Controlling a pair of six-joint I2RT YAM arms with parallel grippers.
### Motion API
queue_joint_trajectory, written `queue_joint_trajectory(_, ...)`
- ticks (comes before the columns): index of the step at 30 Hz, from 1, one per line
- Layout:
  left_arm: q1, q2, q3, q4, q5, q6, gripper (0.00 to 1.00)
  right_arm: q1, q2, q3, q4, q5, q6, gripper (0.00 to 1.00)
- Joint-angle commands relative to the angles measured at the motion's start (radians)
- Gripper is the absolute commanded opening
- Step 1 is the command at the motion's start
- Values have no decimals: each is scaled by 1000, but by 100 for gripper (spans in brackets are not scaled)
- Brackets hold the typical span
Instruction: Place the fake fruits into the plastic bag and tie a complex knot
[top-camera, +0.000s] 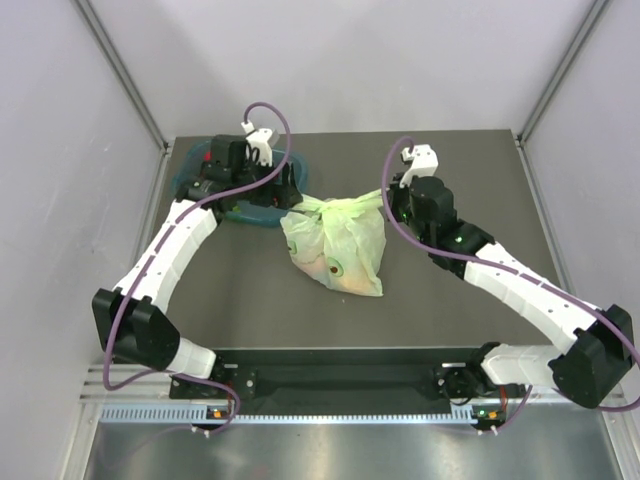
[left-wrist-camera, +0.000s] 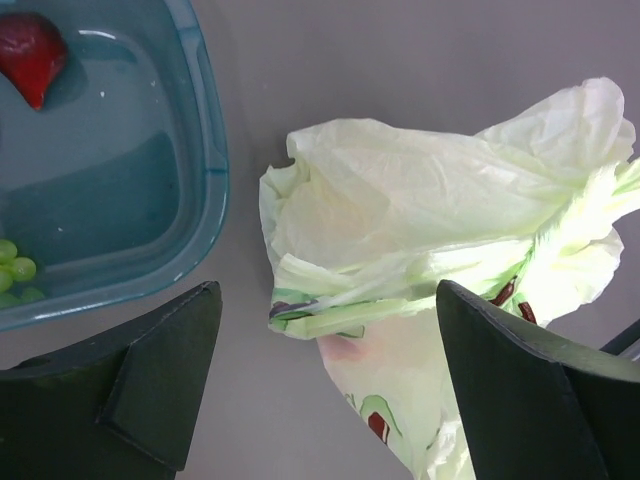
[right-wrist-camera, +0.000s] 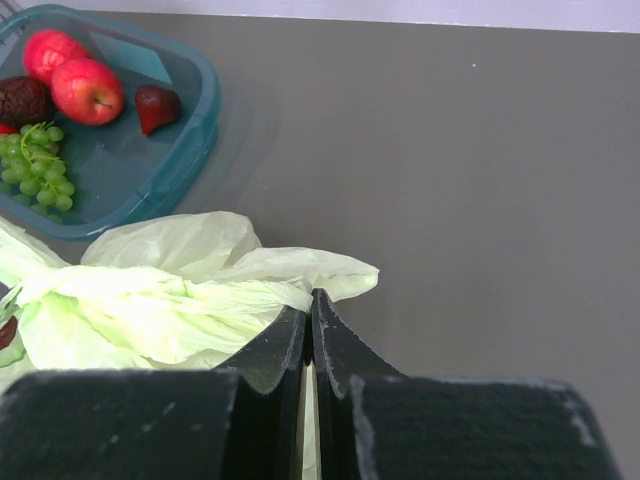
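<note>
The plastic bag (top-camera: 335, 245) lies bulging at the centre of the table (top-camera: 450, 300). At its 2 o'clock the right claw (right-wrist-camera: 310, 300) is clamped on the bag's bunched top. At 10 o'clock the left claw (left-wrist-camera: 328, 295) gapes wide beside the teal tray (left-wrist-camera: 215, 150), which holds apples (right-wrist-camera: 88, 90) and grapes (right-wrist-camera: 35, 165).

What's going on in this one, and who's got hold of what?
Two arms are working on a pale green plastic bag lying mid-table. The right gripper is shut on a pulled-out strip of the bag's top. The left gripper hangs open at the bag's other end, gripping nothing. The bag's top looks bunched and twisted, but whether it is tied off cannot be told. Apples and grapes lie in the teal tray.
</note>
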Motion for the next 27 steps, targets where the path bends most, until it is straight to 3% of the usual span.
queue_joint_trajectory(1,6,-29,6,21,24,7,92,6,-9,55,15,-9,-9,0)
queue_joint_trajectory(11,6,-49,-30,25,127,43,96,5,-9,62,10,-20,-12,0)
queue_joint_trajectory(18,6,-3,-26,22,188,20,87,5,-14,68,6,-24,-16,0)
queue_joint_trajectory(21,6,8,-20,31,202,11,74,5,-15,69,6,-24,-16,0)
queue_joint_trajectory(25,6,20,-14,57,225,-9,35,5,-14,74,6,-28,-16,0)
queue_joint_trajectory(26,6,20,-13,59,230,-14,18,3,-14,72,4,-28,-16,0)
queue_joint_trajectory(27,6,20,-10,57,231,-14,9,3,-12,72,3,-28,-16,0)
